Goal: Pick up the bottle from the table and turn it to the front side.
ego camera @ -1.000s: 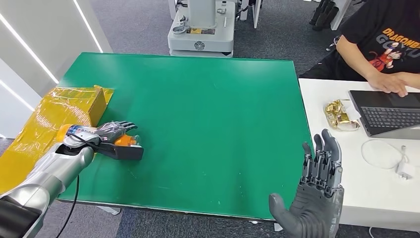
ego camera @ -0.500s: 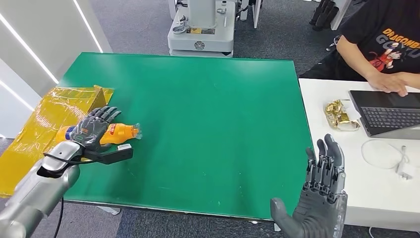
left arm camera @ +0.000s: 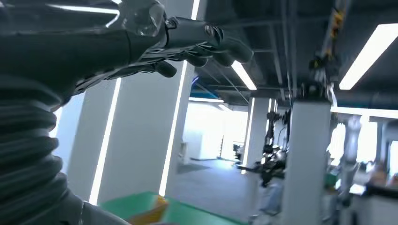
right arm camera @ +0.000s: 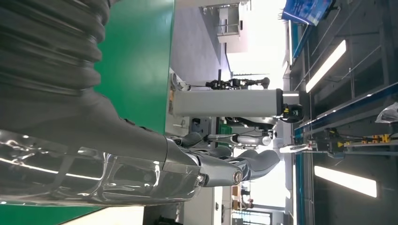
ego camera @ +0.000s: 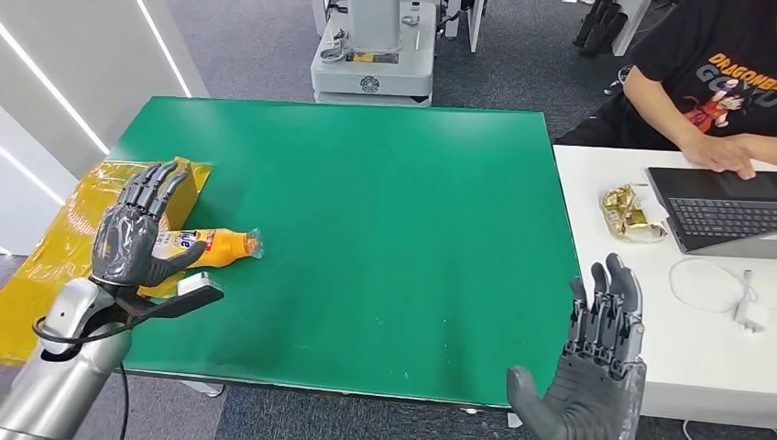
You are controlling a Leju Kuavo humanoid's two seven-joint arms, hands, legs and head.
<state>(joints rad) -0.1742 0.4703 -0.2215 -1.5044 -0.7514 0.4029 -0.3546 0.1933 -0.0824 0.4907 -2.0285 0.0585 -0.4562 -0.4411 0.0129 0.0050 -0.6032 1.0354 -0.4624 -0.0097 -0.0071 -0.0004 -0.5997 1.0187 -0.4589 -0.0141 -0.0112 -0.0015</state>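
Bottle (ego camera: 209, 246) lies flat near the worktop's (ego camera: 385, 202) left edge, long axis across, cap toward the middle. Left hand (ego camera: 133, 234) hovers well above its base end, fingers spread, holding nothing. Right hand (ego camera: 591, 367) is well apart, also spread and empty.

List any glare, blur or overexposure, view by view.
Head view: sharp and evenly lit, with sheen on the yellow wrapped box. Left wrist view: soft motion blur, bright ceiling strips, left hand dark. Right wrist view: blown-out background, reflections on the right hand.
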